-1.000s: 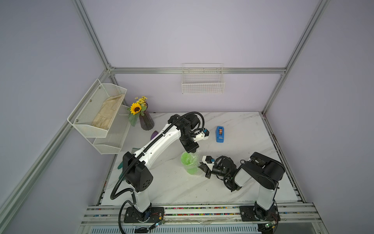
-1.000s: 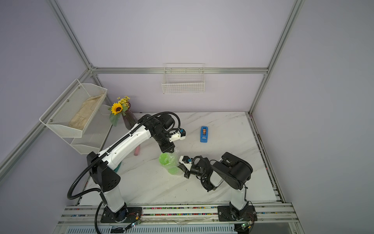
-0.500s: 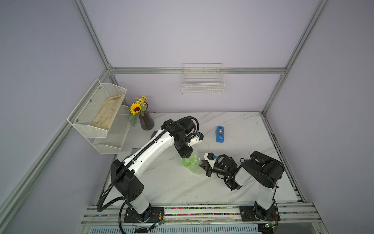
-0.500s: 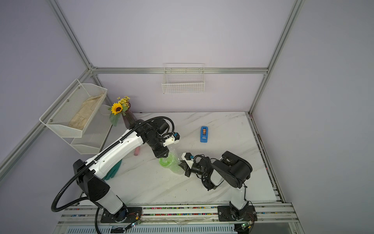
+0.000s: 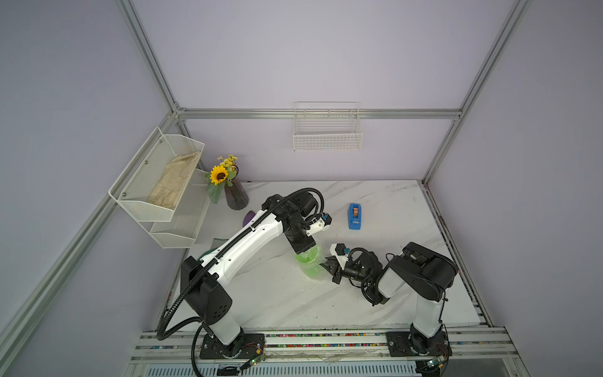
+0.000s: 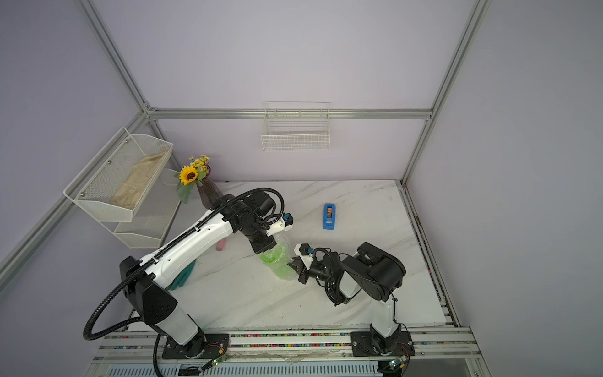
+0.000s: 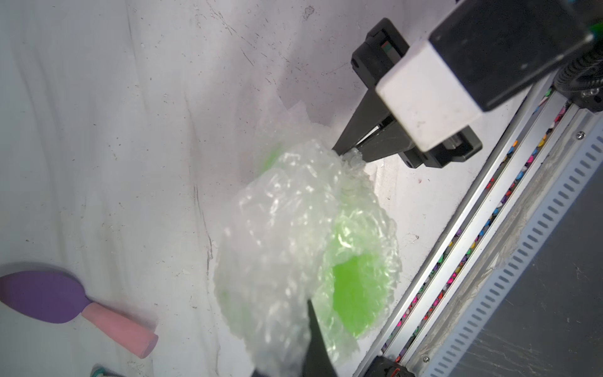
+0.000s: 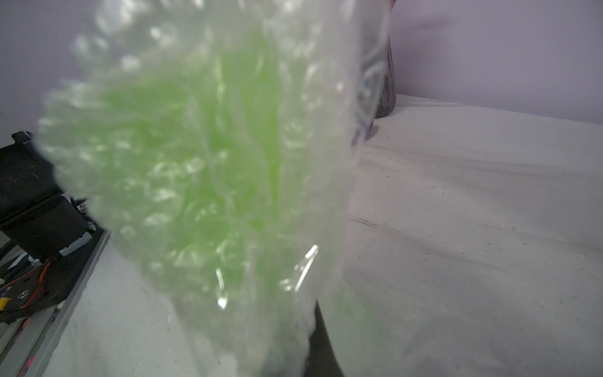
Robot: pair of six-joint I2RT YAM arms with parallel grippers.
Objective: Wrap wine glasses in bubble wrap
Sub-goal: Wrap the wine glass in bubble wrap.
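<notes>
The lime-green wine glass (image 5: 309, 263) stands mid-table inside a crinkled sleeve of clear bubble wrap (image 5: 316, 274), seen in both top views, wrap (image 6: 283, 271). My left gripper (image 5: 305, 253) is at the bundle's top and is shut on the bubble wrap (image 7: 287, 228); one dark finger (image 7: 318, 346) shows against the film, and bare green glass (image 7: 355, 293) shows beside it. My right gripper (image 5: 324, 263) reaches in low from the right and is shut on a gathered fold of wrap, visible as the right gripper (image 7: 346, 152). Blurred wrap (image 8: 195, 163) over green fills the right wrist view.
A blue tape dispenser (image 5: 354, 216) lies behind and to the right of the bundle. A dark vase with a sunflower (image 5: 235, 196) stands at the back left, with a purple and pink tool (image 7: 49, 297) near it. Teal cloth (image 6: 182, 277) lies under the left arm. White mesh shelves (image 5: 156, 182) hang left.
The left gripper was slightly open, shifted a little sideways at the top of the bundle and shut on the wrap. The right gripper stayed shut on the wrap in about the same place.
</notes>
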